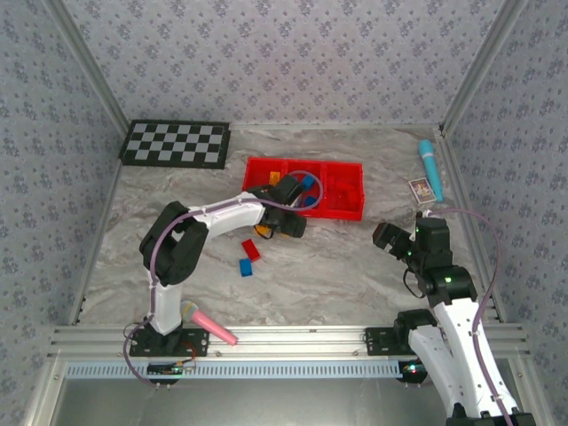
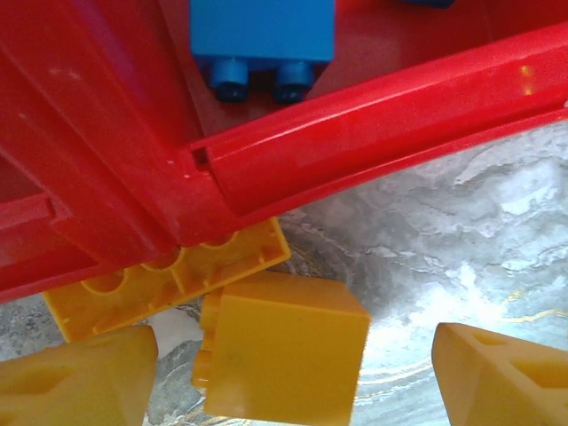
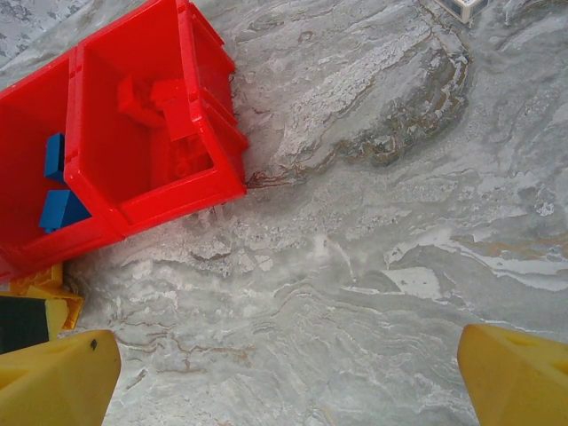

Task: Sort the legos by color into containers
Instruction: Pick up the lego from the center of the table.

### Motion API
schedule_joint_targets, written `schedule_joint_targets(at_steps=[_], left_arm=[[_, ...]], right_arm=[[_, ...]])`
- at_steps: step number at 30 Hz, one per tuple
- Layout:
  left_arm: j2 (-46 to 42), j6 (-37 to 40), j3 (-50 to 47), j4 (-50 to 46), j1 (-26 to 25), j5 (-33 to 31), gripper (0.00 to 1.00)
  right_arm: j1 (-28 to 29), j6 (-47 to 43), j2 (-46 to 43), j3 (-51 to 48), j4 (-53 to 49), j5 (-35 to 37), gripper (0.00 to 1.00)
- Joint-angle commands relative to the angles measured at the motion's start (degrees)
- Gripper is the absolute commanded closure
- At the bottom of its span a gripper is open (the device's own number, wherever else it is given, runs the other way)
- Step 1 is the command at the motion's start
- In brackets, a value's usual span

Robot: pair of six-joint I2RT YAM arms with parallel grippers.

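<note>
The left fingers [image 2: 80,382] stand spread. A yellow brick [image 2: 284,355] lies on the counter [image 2: 444,240] between them, nearer the finger on that view's left, with a gap showing on both sides. Just beyond it a second yellow brick [image 2: 169,275] lies partly under the rim of the red tray [image 2: 373,133], and a blue brick [image 2: 262,35] sits in the tray's middle compartment. The right fingers [image 3: 53,382] are spread wide over bare counter, holding nothing, well apart from the tray. A red brick [image 1: 251,249] and a loose blue brick [image 1: 246,266] lie on the grey marbled counter near the left arm. Patterned walls [image 1: 266,53] enclose it.
</note>
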Motion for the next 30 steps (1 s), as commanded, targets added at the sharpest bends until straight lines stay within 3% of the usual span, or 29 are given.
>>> schedule_joint_targets(at_steps=[1, 19, 30], left_arm=[[0.80, -0.11, 2.08, -1.57, 0.40, 0.11, 0.23], [3.31, -1.60, 3.20, -2.11, 0.20, 0.94, 0.50], [2.15, -2.69, 3.23, -3.36, -1.29, -2.62, 0.69]], right_arm=[[0.18, 0.35, -0.34, 0.64, -0.27, 0.02, 0.00], [0.26, 0.58, 1.51, 0.80, 1.10, -0.23, 0.00], [0.35, 0.70, 1.51, 0.46, 1.16, -0.25, 0.00]])
